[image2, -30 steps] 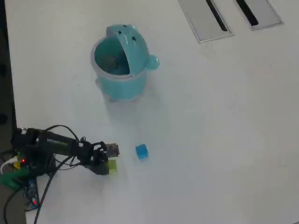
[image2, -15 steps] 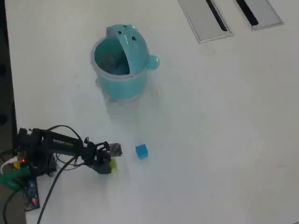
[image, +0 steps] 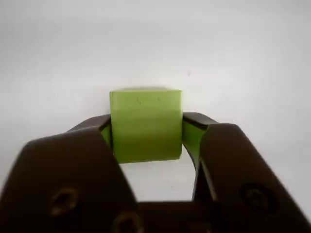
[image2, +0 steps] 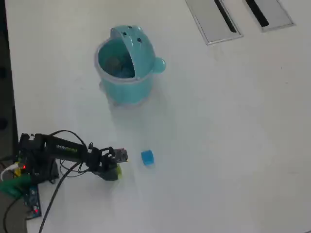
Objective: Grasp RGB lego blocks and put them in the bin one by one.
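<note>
Gripper (image: pixel 146 133) of yours is clamped on the yellowish-green block (image: pixel 146 124), a smooth glossy plastic cube pinched between two dark matte jaws in the wrist view. Overhead, that block (image2: pixel 114 170) sits at the arm's tip, well below the bin (image2: pixel 127 73), a light blue round plastic tub with its flip lid up, dot eyes showing. Blue block (image2: pixel 147 157) lies on the white table (image2: pixel 233 145) just right of your gripper (image2: pixel 115 164), nothing between them. Grey slotted panels (image2: pixel 238 17) lie far upper right of the bin.
</note>
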Tool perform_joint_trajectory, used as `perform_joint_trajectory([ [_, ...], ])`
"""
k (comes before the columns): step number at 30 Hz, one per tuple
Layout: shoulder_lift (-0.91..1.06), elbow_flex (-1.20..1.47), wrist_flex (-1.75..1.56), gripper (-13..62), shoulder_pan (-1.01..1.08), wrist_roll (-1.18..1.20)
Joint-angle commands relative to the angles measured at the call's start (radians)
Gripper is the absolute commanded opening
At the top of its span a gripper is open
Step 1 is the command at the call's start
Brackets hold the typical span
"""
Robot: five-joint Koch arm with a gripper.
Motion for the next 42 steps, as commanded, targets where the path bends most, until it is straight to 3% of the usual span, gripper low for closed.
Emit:
perform_joint_trajectory([
  [1, 0.018, -0.028, -0.038, 18.9, 0.0, -0.003],
  [16, 0.186, -0.1, -0.11, 17.4, -0.129, 0.002],
  [30, 0.371, -0.296, -0.186, 14.7, -0.575, 0.511],
  [37, 0.383, -0.411, -0.199, 14.7, -0.781, 0.549],
  [38, 0.385, -0.423, -0.267, 9.5, -0.827, 0.623],
  [42, 0.38, -0.431, -0.334, 8.6, -0.868, 0.634],
])
